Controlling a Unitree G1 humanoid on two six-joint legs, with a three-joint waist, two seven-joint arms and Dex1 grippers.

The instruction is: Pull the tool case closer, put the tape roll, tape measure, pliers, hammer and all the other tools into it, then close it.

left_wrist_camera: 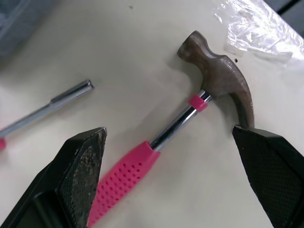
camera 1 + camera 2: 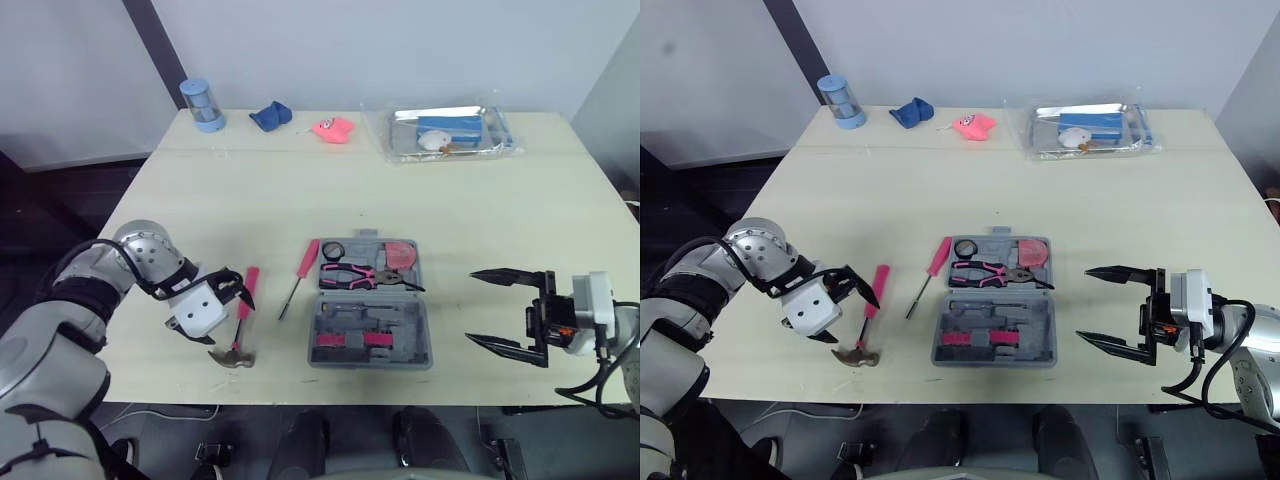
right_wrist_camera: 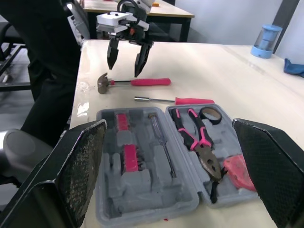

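The grey tool case (image 2: pixel 370 335) lies open near the table's front edge. In its lid half are pink-handled pliers (image 2: pixel 355 275), a black tape roll (image 2: pixel 333 250) and a pink tape measure (image 2: pixel 400 253). A pink screwdriver (image 2: pixel 300 275) lies just left of the case. Further left lies the hammer (image 2: pixel 243 320), pink handle pointing away, head (image 1: pixel 216 78) toward the front edge. My left gripper (image 2: pixel 230 315) hovers open over the hammer's handle (image 1: pixel 128 171), one finger on each side. To the right of the case my right gripper (image 2: pixel 470 307) is open, pointing at it and holding nothing.
Along the table's far edge stand a blue cylinder (image 2: pixel 203 103), a blue cloth (image 2: pixel 270 116), a pink object (image 2: pixel 333 128) and a clear plastic bag (image 2: pixel 450 132) with items inside. The table's front edge (image 2: pixel 300 400) runs just below the case and hammer.
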